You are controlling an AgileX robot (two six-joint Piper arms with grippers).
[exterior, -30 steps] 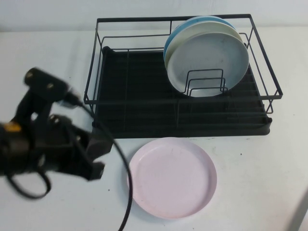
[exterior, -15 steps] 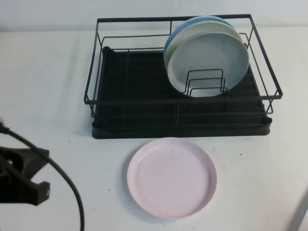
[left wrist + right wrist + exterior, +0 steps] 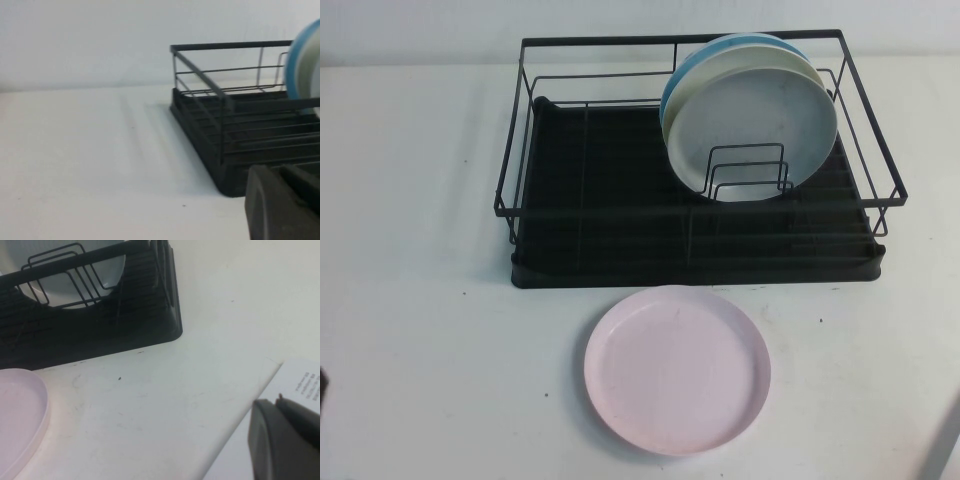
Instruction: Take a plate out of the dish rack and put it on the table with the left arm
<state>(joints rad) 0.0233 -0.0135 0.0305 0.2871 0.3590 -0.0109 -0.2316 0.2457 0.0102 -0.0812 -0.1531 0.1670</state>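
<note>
The pale pink plate (image 3: 677,368) lies flat on the white table (image 3: 420,200), just in front of the black dish rack (image 3: 610,240), with nothing holding it. Its rim also shows in the right wrist view (image 3: 20,415). The left arm is out of the high view. In the left wrist view, my left gripper (image 3: 280,172) is shut and empty, low over the table, off the rack's (image 3: 235,150) near left corner. My right gripper (image 3: 277,402) is shut and empty over the table's right part, far from the plate.
A grey-white plate (image 3: 755,120) and a light blue plate (image 3: 685,70) behind it stand upright in the rack's right half. A printed sheet (image 3: 305,380) lies on the table's right part.
The left arm has pulled back to the lower left and left the high view. The pink plate stays where it lay on the table.
</note>
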